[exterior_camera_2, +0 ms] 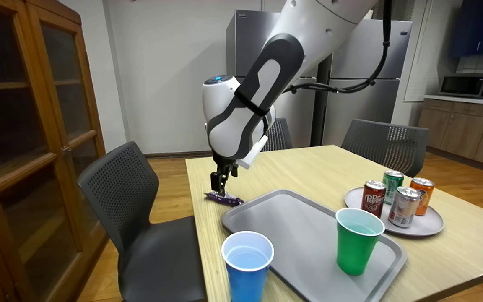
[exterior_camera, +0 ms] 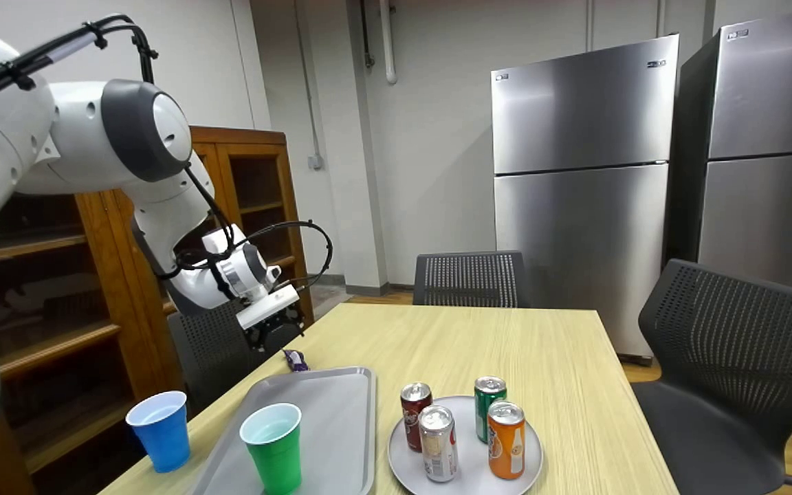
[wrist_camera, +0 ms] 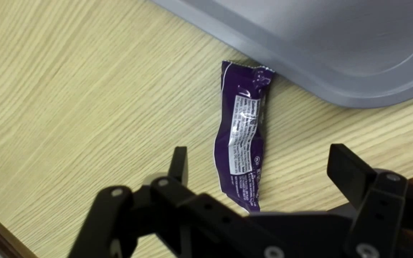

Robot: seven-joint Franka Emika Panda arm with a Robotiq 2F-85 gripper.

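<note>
- Where my gripper points down at the pale wooden table, a slim purple wrapper lies below my open fingers, its printed white label facing up.
- Hand state: fingers spread wide, tabletop showing on both sides of the wrapper; no fingertip touches the wood.
- One crimped end of the wrapper comes up to the rim of a gray tray; touching or just short of it, unclear. The opposite end runs to the outline of my gripper in the wrist view.
- On the tray: one green cup, upright.
- Beside the tray, near the table's edge: one blue cup, upright.
- Across the tray from the blue cup: a round gray plate bearing four upright cans, namely a dark red Dr Pepper can, a green can, a silver can and an orange can.
- Around the table: dark gray chairs.
- Farther out, in both exterior views: a wooden cabinet with glass panes, and two steel refrigerators.
</note>
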